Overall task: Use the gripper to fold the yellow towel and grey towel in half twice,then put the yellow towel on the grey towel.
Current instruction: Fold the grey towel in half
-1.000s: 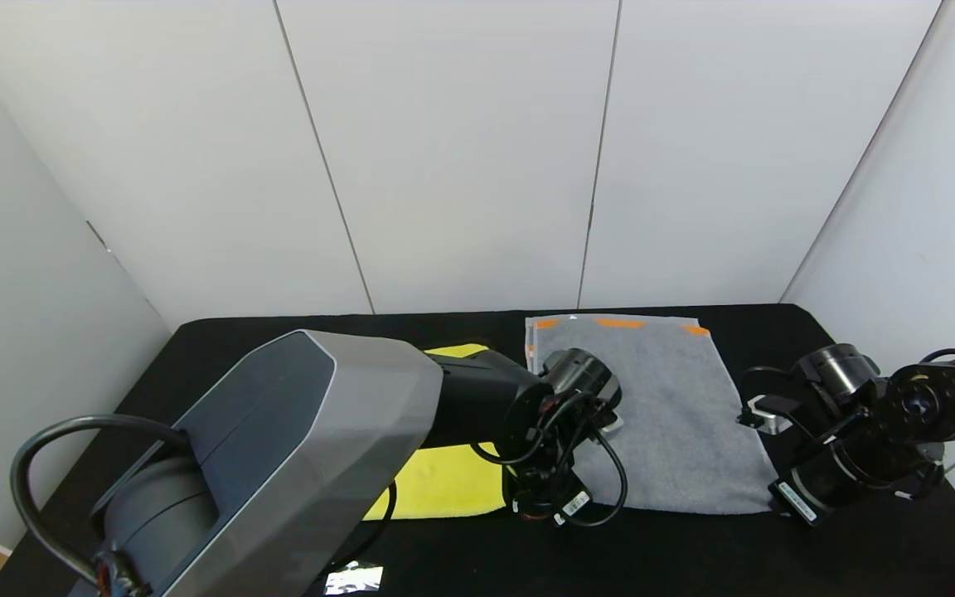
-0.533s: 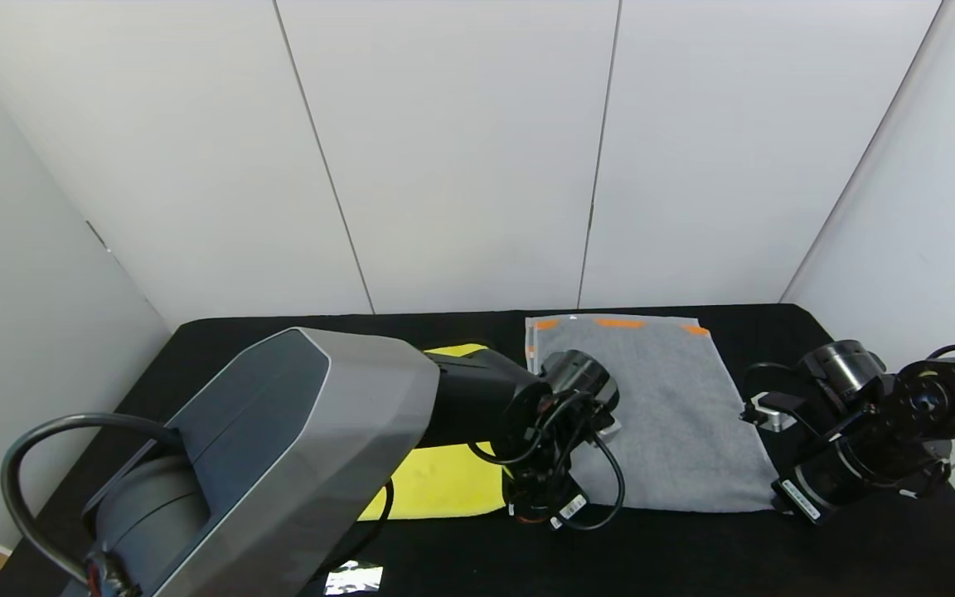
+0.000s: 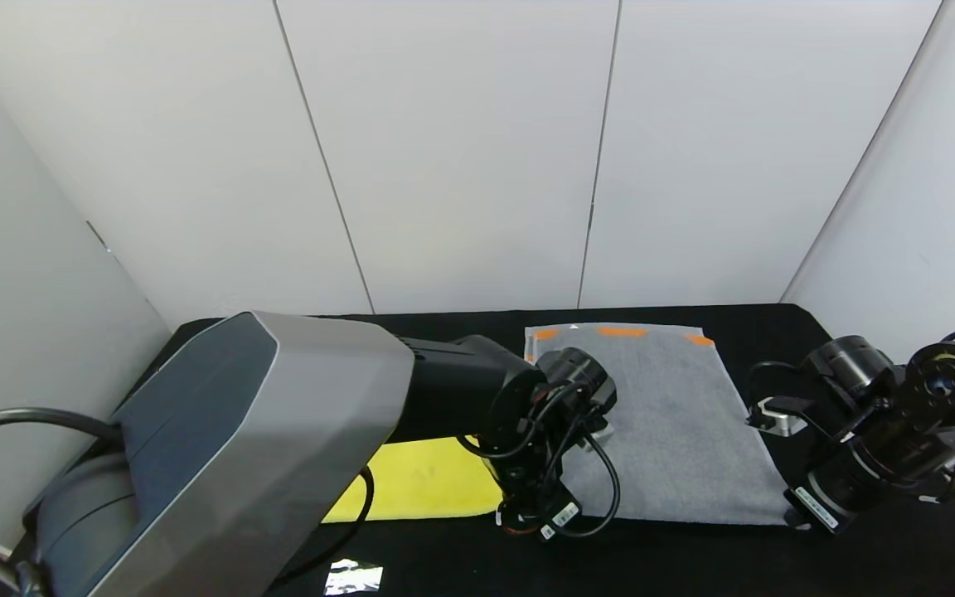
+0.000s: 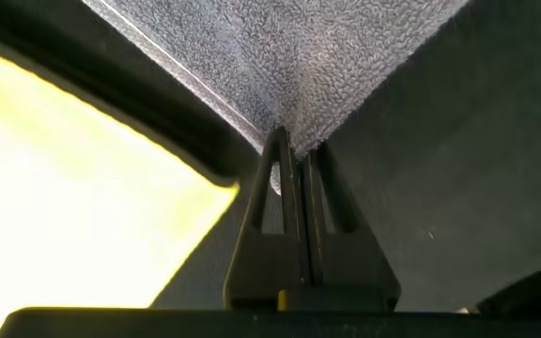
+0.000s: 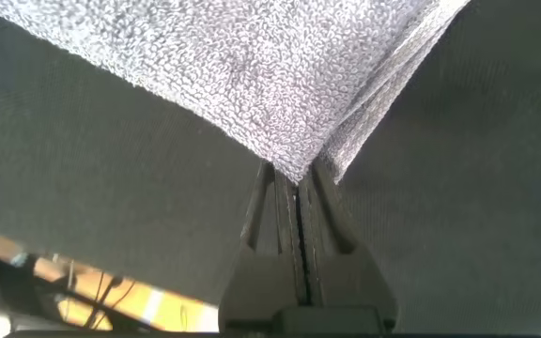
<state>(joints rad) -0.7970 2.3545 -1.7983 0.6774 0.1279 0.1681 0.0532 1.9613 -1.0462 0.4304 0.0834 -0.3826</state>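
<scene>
The grey towel lies spread on the black table, its orange-marked end toward the back wall. Its two near corners are each pinched: the left gripper is clamped on the near left corner, and the right gripper is clamped on the near right corner, which looks slightly lifted off the table. The yellow towel lies flat just left of the grey one, mostly hidden under the left arm.
</scene>
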